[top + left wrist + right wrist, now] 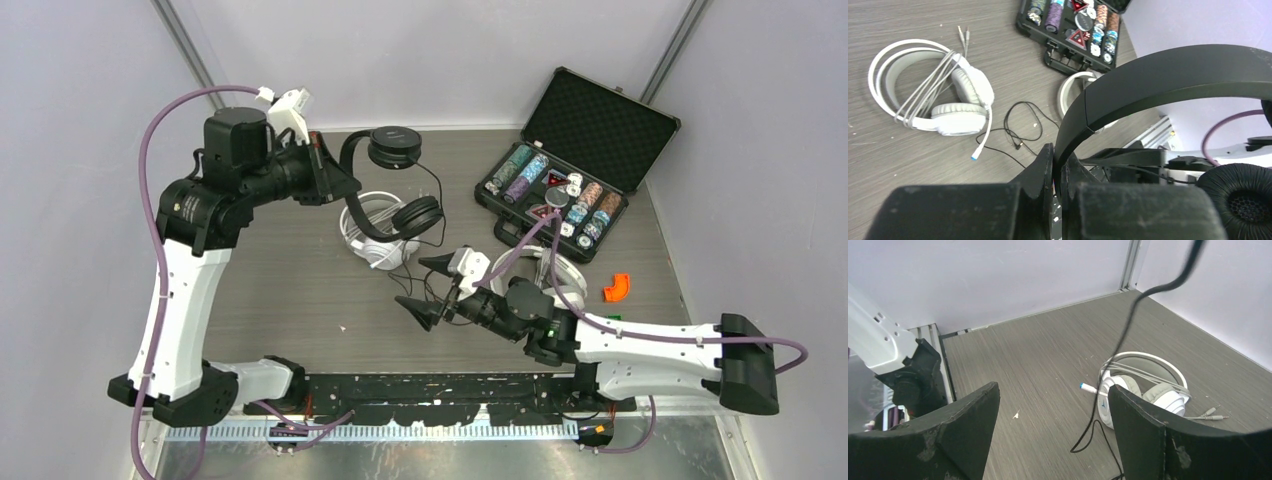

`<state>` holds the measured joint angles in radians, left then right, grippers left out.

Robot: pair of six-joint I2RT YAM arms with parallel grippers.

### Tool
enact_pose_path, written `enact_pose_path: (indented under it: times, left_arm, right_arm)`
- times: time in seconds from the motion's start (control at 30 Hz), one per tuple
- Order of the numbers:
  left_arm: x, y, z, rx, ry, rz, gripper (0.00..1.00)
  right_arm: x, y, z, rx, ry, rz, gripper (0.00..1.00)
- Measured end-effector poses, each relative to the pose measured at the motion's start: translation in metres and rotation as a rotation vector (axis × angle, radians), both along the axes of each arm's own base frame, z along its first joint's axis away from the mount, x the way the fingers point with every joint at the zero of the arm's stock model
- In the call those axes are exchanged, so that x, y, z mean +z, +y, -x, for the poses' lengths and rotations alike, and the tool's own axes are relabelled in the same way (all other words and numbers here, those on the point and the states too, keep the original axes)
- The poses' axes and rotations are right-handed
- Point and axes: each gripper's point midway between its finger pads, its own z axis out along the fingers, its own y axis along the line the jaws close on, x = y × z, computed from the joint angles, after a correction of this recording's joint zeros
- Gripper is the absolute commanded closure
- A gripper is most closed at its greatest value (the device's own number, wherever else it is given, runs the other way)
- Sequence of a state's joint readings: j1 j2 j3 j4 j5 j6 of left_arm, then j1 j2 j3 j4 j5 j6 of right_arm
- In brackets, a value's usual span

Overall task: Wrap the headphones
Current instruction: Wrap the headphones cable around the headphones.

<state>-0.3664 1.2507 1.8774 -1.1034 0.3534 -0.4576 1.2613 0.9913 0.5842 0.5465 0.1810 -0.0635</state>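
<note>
My left gripper [335, 178] is shut on the headband of the black headset [398, 150] and holds it lifted over the table's back; the left wrist view shows the jaws [1057, 160] pinching the band [1168, 70]. Its thin black cable [441, 200] hangs down to the table and crosses the right wrist view [1128, 330]. A white headset [368, 238] with its cable wound round it lies below [948, 95] [1143, 385]. A second white headset [548, 268] lies partly under my right arm. My right gripper [428, 290] is open and empty near the cable's loose end [1053, 390].
An open black case of poker chips [600, 125] stands at the back right and also shows in the left wrist view [1073, 30]. A small orange piece [617, 287] lies at the right. Grey walls enclose the table on three sides.
</note>
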Motion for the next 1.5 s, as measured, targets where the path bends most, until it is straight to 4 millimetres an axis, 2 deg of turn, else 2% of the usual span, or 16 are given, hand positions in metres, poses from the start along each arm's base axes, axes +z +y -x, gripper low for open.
enact_pose_path:
  times: [0.37, 0.53, 0.6, 0.67, 0.8, 0.9, 1.0, 1.07, 1.13, 1.23, 1.27, 1.4, 1.5]
  left_arm:
    - [0.019, -0.015, 0.008, -0.058, -0.008, 0.104, 1.0]
    - [0.023, -0.017, 0.013, -0.075, -0.008, 0.125, 1.0]
    - [0.024, -0.017, 0.014, -0.077, -0.008, 0.13, 1.0]
    - [0.027, -0.017, 0.017, -0.081, -0.013, 0.135, 1.0]
    - [0.031, -0.017, 0.024, -0.099, -0.025, 0.147, 1.0]
    - [0.035, -0.019, 0.025, -0.115, -0.035, 0.157, 1.0]
    - [0.037, -0.021, 0.026, -0.127, -0.042, 0.165, 1.0]
    - [0.039, -0.022, 0.025, -0.132, -0.051, 0.169, 1.0]
    - [0.04, -0.022, 0.025, -0.136, -0.056, 0.172, 1.0]
    - [0.042, -0.023, 0.025, -0.141, -0.063, 0.176, 1.0]
    - [0.042, -0.023, 0.025, -0.143, -0.065, 0.177, 1.0]
    - [0.042, -0.024, 0.026, -0.162, -0.077, 0.168, 1.0]
    - [0.04, -0.028, 0.03, -0.201, -0.092, 0.154, 1.0]
  right_arm:
    - [-0.017, 0.018, -0.026, -0.059, -0.021, 0.006, 0.19]
    - [-0.015, 0.011, -0.055, -0.116, -0.005, -0.02, 0.25]
    - [-0.014, 0.006, -0.067, -0.136, 0.003, -0.036, 0.33]
    - [-0.014, 0.003, -0.076, -0.141, 0.016, -0.043, 0.49]
    - [-0.013, 0.007, -0.074, -0.095, 0.04, -0.059, 0.71]
    - [-0.009, 0.015, -0.067, -0.042, 0.05, -0.071, 0.75]
    - [-0.008, 0.025, -0.065, 0.004, 0.065, -0.075, 0.65]
    - [-0.008, 0.032, -0.065, 0.029, 0.077, -0.075, 0.63]
    - [-0.01, 0.037, -0.064, 0.048, 0.088, -0.071, 0.7]
    - [-0.015, 0.043, -0.062, 0.076, 0.108, -0.067, 0.95]
    - [-0.017, 0.044, -0.062, 0.083, 0.116, -0.064, 0.99]
    - [-0.014, 0.041, -0.065, 0.086, 0.129, -0.082, 1.0]
    - [-0.008, 0.03, -0.079, 0.059, 0.131, -0.098, 1.0]
